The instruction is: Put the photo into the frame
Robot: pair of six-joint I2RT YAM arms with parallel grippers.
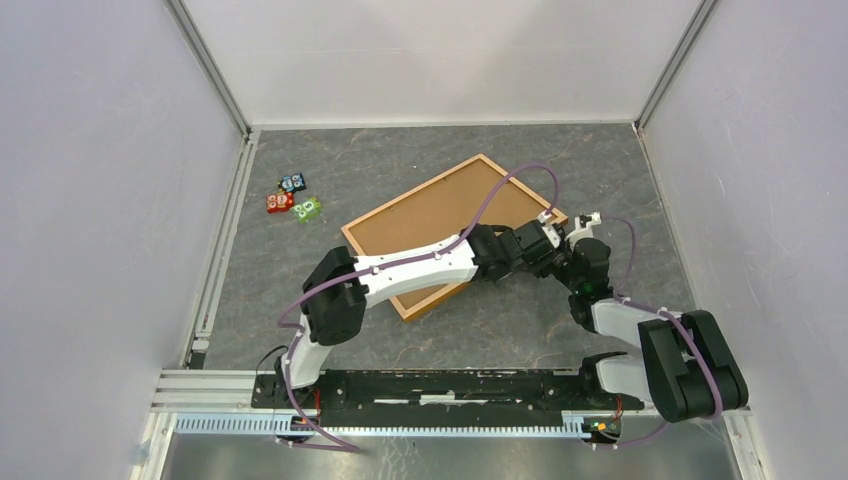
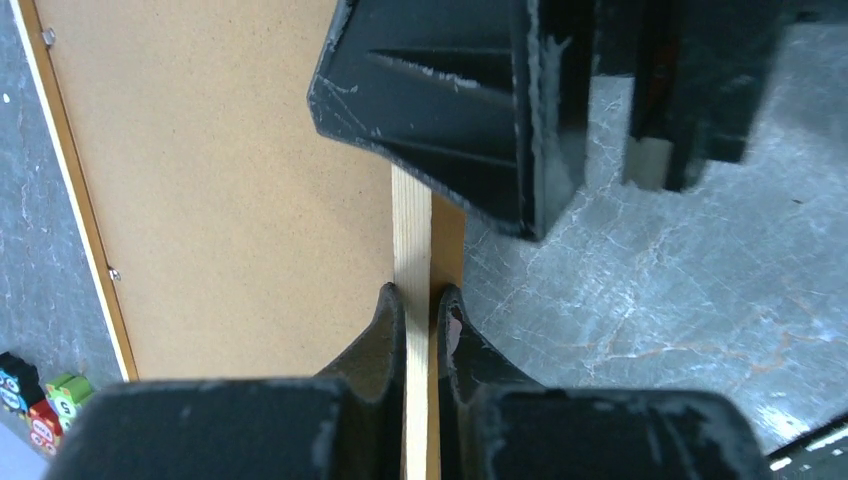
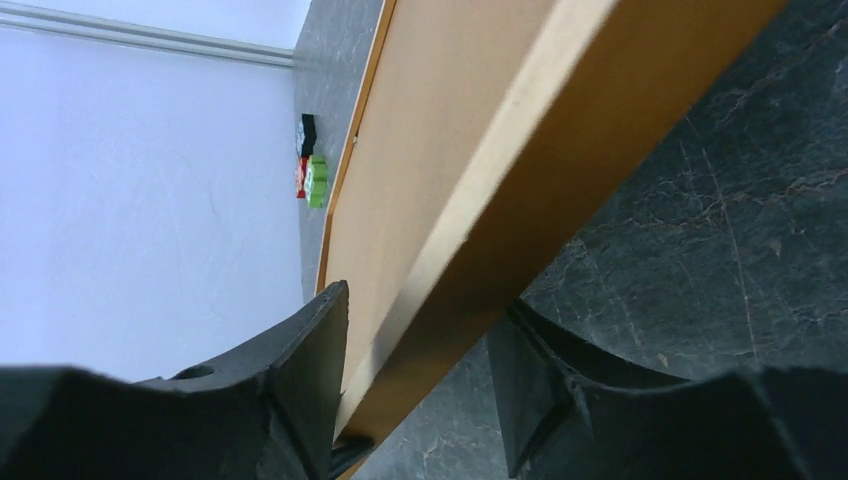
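Both arms are meeting at the frame (image 1: pixel 430 215) on the worktop (image 1: pixel 400 160).
Left jaws are pinching its right edge; right jaws, open, are straddling it; toy blocks (image 1: pixel 293 197) are sitting to its left.

The frame (image 1: pixel 430 225) lies back-side up in the middle of the table (image 1: pixel 520 330), set at a slant with one corner toward the far wall and one toward the arms. A cluster of small toys (image 1: pixel 292 197) sits on the table to the left of its left corner, apart from it. At the frame's right edge the left gripper (image 2: pixel 420 300) has a finger on each side of the rim, touching it. The right gripper (image 3: pixel 420 330) straddles that same edge just beside it.
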